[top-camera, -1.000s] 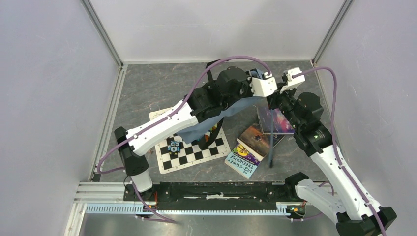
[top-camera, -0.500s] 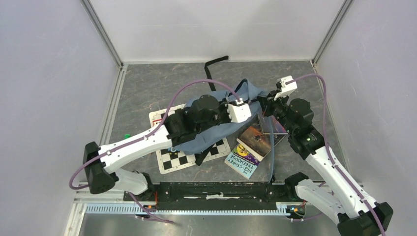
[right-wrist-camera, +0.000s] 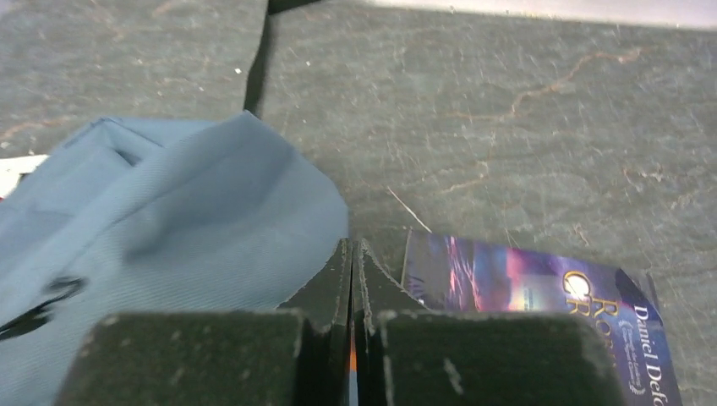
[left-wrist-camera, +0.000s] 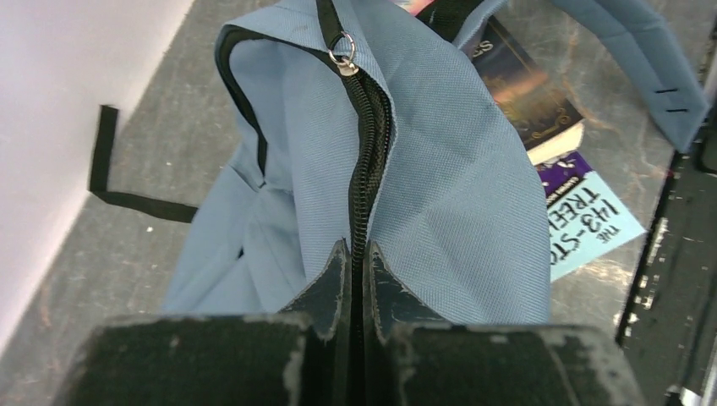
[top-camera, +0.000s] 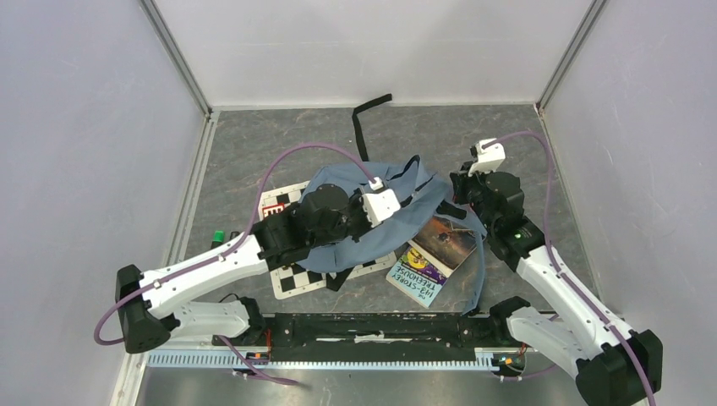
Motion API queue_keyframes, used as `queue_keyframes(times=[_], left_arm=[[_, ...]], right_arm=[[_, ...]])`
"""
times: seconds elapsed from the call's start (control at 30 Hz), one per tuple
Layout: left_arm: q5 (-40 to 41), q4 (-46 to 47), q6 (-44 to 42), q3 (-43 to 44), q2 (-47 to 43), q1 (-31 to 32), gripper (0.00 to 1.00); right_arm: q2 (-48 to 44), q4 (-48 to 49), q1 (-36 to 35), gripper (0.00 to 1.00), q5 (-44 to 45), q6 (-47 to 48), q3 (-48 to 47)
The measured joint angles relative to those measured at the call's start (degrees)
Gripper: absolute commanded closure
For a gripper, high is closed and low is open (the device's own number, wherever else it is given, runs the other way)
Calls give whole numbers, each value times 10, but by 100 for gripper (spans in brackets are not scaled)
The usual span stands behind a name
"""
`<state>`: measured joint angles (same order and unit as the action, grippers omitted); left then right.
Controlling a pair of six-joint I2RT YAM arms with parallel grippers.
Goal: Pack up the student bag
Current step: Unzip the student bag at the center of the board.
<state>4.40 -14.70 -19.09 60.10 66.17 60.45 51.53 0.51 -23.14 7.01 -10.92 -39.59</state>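
Between the left gripper's [left-wrist-camera: 355, 254] clamped jaws runs the black zip [left-wrist-camera: 365, 144] of the soft grey-blue fabric backpack [left-wrist-camera: 461, 194], slumped just ahead. The right gripper [right-wrist-camera: 353, 250], pinched shut on the edge of its fabric, sits beside it. Likely step: opening the backpack. Next, part that zip.

student bag [top-camera: 363, 251]: I see dusty blue, black zip
chess mat [top-camera: 300, 279]: black-and-white checks
book [top-camera: 416, 275]: cyan and purple
bench [top-camera: 279, 148]: grey, veined
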Motion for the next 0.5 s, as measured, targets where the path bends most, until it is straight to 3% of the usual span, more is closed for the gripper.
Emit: queue_keyframes(times=[0.1,0.2,0.27,0.4,0.5], left_arm=[[-19,-12,24,-10,-10,0,97],[-38,-21,47,-16,-11,0,78],[-50,-28,65,-20,-11,0,53],[-70,-30,118,-30,-10,0,32],[-86,-23,165,-35,-5,0,20]], right_arm=[[11,-2,0,100,21,7,10],[13,-6,0,96,25,8,10],[9,-10,0,78,23,5,10],[-27,-43,0,41,11,-12,12],[-79,-64,0,26,2,-34,25]])
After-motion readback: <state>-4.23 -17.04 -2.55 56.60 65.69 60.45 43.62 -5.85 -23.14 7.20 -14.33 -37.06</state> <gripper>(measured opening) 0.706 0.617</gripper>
